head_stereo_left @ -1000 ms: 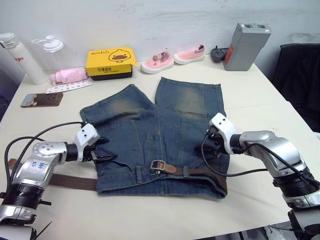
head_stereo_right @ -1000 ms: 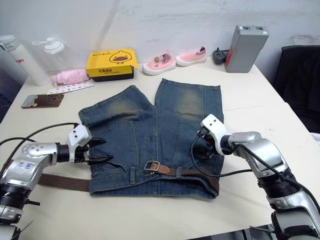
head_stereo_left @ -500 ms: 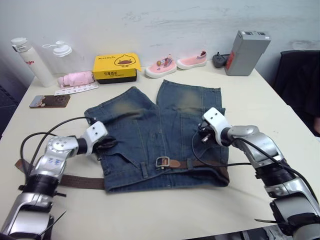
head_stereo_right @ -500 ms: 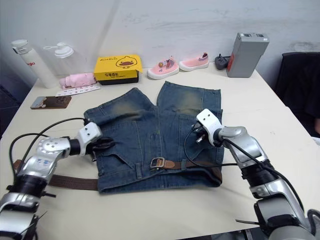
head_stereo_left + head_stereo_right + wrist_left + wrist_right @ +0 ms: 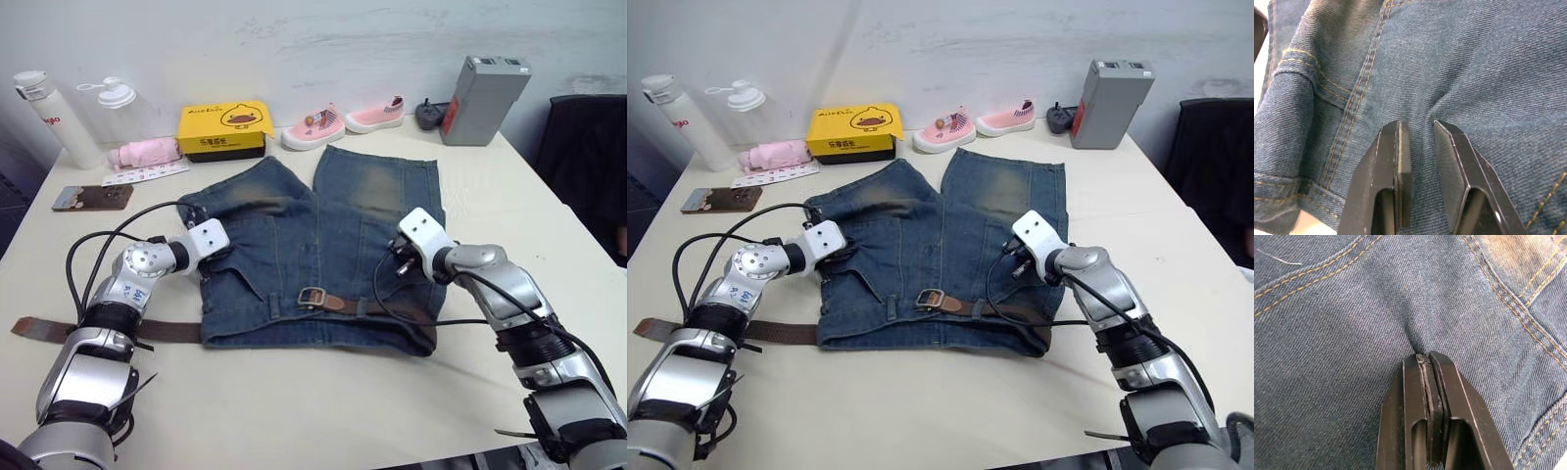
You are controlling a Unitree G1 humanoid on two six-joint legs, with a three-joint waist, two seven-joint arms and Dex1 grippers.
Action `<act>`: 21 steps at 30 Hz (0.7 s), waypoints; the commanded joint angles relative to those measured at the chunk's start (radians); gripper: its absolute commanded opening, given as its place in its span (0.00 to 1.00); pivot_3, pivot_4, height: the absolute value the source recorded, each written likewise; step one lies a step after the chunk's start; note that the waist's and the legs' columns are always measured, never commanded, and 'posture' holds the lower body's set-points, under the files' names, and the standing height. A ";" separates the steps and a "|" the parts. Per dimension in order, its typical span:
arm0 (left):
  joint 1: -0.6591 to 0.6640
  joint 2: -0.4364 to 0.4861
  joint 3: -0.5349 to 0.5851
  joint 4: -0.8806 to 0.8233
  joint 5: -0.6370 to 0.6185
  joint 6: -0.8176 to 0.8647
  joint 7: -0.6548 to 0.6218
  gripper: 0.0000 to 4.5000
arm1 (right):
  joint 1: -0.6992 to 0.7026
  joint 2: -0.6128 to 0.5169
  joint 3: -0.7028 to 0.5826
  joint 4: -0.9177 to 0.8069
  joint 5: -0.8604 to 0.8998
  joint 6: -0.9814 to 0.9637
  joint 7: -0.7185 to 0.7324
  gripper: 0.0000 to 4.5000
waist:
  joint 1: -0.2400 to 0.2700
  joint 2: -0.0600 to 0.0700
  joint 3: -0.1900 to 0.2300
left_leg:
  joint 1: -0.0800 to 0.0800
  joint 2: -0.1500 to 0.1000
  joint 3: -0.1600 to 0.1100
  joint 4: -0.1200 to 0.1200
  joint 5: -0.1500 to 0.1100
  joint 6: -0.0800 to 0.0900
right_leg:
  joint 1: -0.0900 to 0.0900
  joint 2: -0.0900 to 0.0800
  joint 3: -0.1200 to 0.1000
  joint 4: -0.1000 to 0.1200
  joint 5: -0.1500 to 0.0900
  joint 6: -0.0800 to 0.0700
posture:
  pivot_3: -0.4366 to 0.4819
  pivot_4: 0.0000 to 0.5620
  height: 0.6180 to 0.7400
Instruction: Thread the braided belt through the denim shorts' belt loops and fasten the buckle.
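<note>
here the blue denim shorts with two wide legs and faded yellowish patches lay flat on the pale tabletop, waistband toward the robot and legs pointing away toward the wall. the left end effector sat on the shorts' left side, its two black fingers a little apart with a ridge of denim bunched between them, not closed onto it. the right end effector was on the shorts' right side, fingers pressed together on a small pinch of the denim.

the long dark brown braided belt ran crosswise along the waistband, its long axis left to right. one stretch lay loose on the tabletop to the left of the shorts, below the left arm; the other stretch crossed the waistband's right half, near and below the right end effector. the small silver rectangular buckle rested near the middle of the waistband, between the two end effectors, with the tan leather tip just to its right. a short blue denim belt loop stood left of the buckle.

both arms reached inward low over the tabletop, forearms angled toward the shorts, elbows out to the sides.
</note>
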 commanded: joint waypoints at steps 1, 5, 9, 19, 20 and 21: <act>-0.011 0.002 -0.017 0.074 0.056 -0.016 0.038 0.24 | 0.049 -0.017 0.008 -0.012 -0.010 0.077 0.010 0.01 | 0.001 0.000 0.000 | 0.000 0.000 0.000 0.000 0.000 0.000 | 0.000 0.000 0.000 0.000 0.000 0.000 | 0.48 0.27 0.72; -0.028 -0.014 -0.007 0.096 0.056 -0.034 0.048 0.24 | 0.045 -0.008 0.008 -0.017 -0.015 0.089 0.006 0.01 | 0.002 -0.001 0.000 | 0.000 0.000 0.000 0.000 0.000 0.000 | 0.000 0.000 0.000 0.000 0.000 0.000 | 0.48 0.27 0.72; -0.029 -0.009 -0.001 0.092 0.067 -0.063 0.072 0.24 | 0.041 -0.005 0.012 -0.023 -0.016 0.099 0.007 0.01 | 0.002 -0.001 0.000 | 0.000 0.000 0.000 0.000 0.000 0.000 | 0.000 0.000 0.000 0.000 0.000 0.000 | 0.48 0.27 0.72; 0.097 0.035 0.175 -0.235 -0.151 0.073 -0.075 0.59 | 0.027 0.047 -0.133 -0.149 0.049 0.071 -0.007 0.34 | -0.004 -0.005 0.004 | -0.005 0.001 0.000 0.000 0.001 0.000 | -0.008 0.000 0.000 0.002 0.000 0.000 | 0.48 0.27 0.72; 0.139 0.051 0.203 -0.336 -0.187 0.127 -0.094 0.68 | 0.035 0.049 -0.161 -0.195 0.084 0.091 0.013 0.42 | -0.005 -0.004 0.005 | -0.005 0.001 0.000 0.000 0.001 0.000 | -0.008 0.000 0.000 0.002 0.000 0.000 | 0.48 0.27 0.72; 0.183 0.065 0.232 -0.444 -0.232 0.190 -0.118 0.77 | 0.042 0.051 -0.188 -0.237 0.114 0.104 0.027 0.52 | -0.006 -0.003 0.006 | -0.006 0.000 0.000 0.000 0.001 0.000 | -0.008 0.001 0.000 0.002 0.000 0.000 | 0.48 0.27 0.72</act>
